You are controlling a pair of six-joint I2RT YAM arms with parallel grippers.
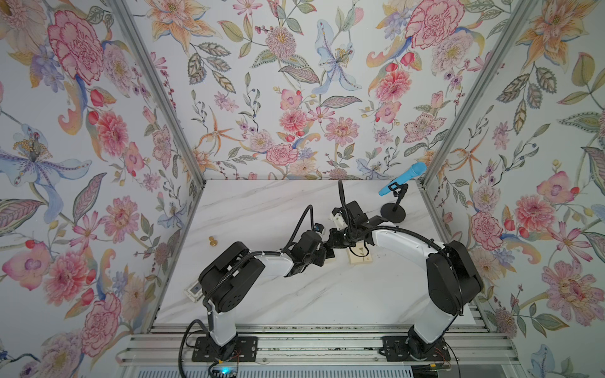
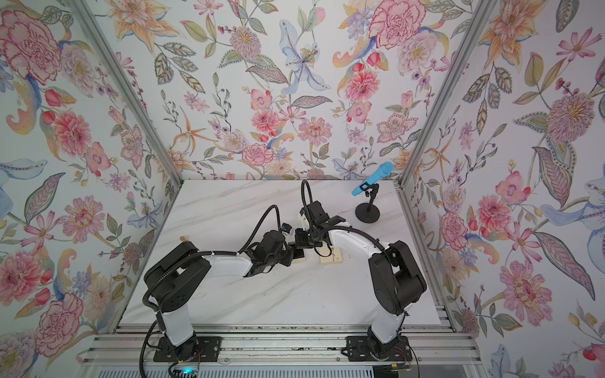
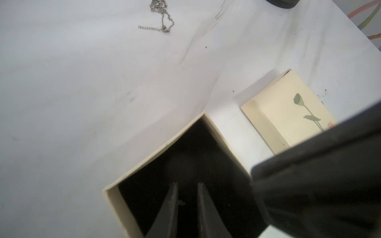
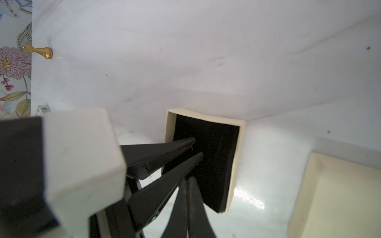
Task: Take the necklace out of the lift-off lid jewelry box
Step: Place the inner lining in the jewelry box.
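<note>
The thin silvery chain necklace (image 3: 162,22) lies on the white marble table (image 3: 82,82), well apart from the cream cardboard jewelry box (image 3: 118,206). The box's black foam lining shows bare, and its flower-drawn lid (image 3: 288,111) sits beside it, so the task looks essentially done. The left gripper (image 3: 187,206) has its fingers slightly apart and empty over the foam, while the right gripper (image 4: 188,204) has its fingers pressed together on nothing.

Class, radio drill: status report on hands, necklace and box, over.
Left hand slightly open over the empty box base. Right hand shut, empty. Necklace out, lying on the table; lid off beside the base. Nothing in the way.
</note>
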